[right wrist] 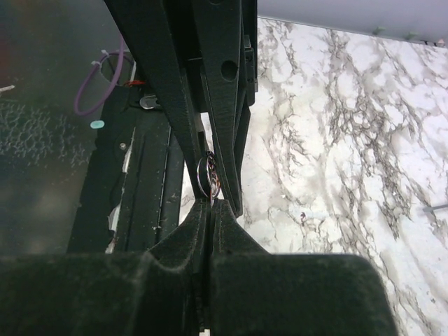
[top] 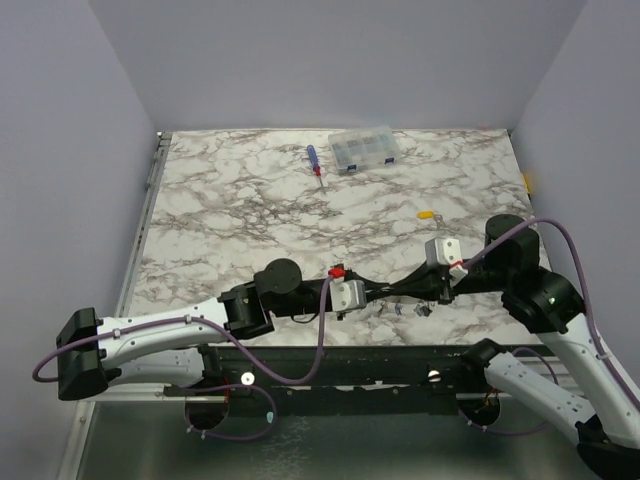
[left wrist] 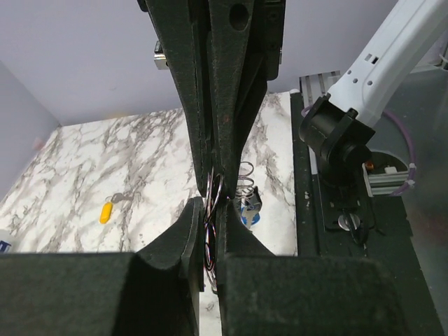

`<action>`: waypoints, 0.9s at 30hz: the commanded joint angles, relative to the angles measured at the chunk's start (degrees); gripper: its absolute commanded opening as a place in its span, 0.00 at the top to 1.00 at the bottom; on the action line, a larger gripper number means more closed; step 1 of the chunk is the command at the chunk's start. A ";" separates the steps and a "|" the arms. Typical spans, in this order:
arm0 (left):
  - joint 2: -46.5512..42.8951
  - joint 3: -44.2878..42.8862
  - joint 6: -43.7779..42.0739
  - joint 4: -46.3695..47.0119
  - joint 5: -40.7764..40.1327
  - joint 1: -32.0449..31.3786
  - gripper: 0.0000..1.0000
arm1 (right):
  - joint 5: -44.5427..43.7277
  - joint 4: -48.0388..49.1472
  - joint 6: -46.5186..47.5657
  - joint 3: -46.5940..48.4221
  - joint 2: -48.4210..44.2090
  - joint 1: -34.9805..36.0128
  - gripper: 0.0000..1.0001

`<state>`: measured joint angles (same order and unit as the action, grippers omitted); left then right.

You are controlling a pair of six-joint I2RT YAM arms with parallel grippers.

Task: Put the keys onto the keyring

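Left hand (left wrist: 210, 210) is clamped on the keyring (left wrist: 218, 187), which stands on edge and runs deep between its fingers! Right hand (right wrist: 210, 208) meets it tip to tip, pinched shut on the ring's opposite rim. Down on the desk (top: 250, 200), the blue-headed key (left wrist: 250, 213) lies just beside them. The yellow key (top: 428, 213) sits well apart, farther back, and looks nearer the right arm.

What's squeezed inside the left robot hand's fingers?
The keyring, pinched edge-on in the left gripper. The right gripper pinches it too. The ring's lower part shows in the gap between the left gripper's fingers.
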<state>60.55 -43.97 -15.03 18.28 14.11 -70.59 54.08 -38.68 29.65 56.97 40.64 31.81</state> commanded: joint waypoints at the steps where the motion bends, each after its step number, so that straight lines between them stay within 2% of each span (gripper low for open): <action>1: -3.63 2.52 -2.90 5.80 -0.07 0.18 1.00 | 0.22 0.00 -0.32 2.11 0.30 -0.09 1.00; 3: -4.25 2.93 -4.15 5.80 -0.61 0.13 1.00 | -0.04 0.00 -0.73 2.14 0.52 -0.12 0.94; 7: -6.42 4.54 -9.17 6.40 -3.00 0.11 1.00 | -1.45 -0.48 -1.34 2.28 0.63 -0.13 0.64; 9: -7.73 5.61 -13.49 6.33 -4.25 0.13 1.00 | -3.34 -0.60 -1.37 2.15 0.22 -0.10 0.54; 14: -10.79 7.08 -23.43 4.56 -4.59 0.12 1.00 | -14.08 5.20 -6.60 1.12 -2.85 -0.09 0.49; 17: -12.54 9.07 -35.86 3.35 -4.37 0.15 1.00 | -24.76 12.26 -13.52 -0.41 -5.66 -0.08 0.46; 19: -13.00 10.78 -44.56 3.34 -7.91 0.10 1.00 | -33.03 15.81 -18.22 -0.38 -6.57 -0.08 0.45; 21: -12.53 10.87 -48.69 2.81 -13.16 0.14 1.00 | -42.31 17.22 -23.23 0.46 -6.04 -0.11 0.44; 23: -12.95 12.08 -54.05 2.79 -16.55 0.10 1.00 | -52.30 16.10 -27.11 2.18 -3.89 -0.10 0.44; 25: -13.16 14.13 -61.95 2.73 -18.29 0.13 1.00 | -65.06 13.64 -33.15 4.03 -0.12 -0.12 0.36; 27: -13.42 15.77 -67.24 3.35 -19.27 0.07 1.00 | -72.87 9.59 -37.56 5.90 4.46 -0.09 0.29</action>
<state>48.01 -31.03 -64.51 20.49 0.86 -70.41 7.68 -26.15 5.19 59.72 37.95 32.12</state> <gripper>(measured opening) 0.071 0.664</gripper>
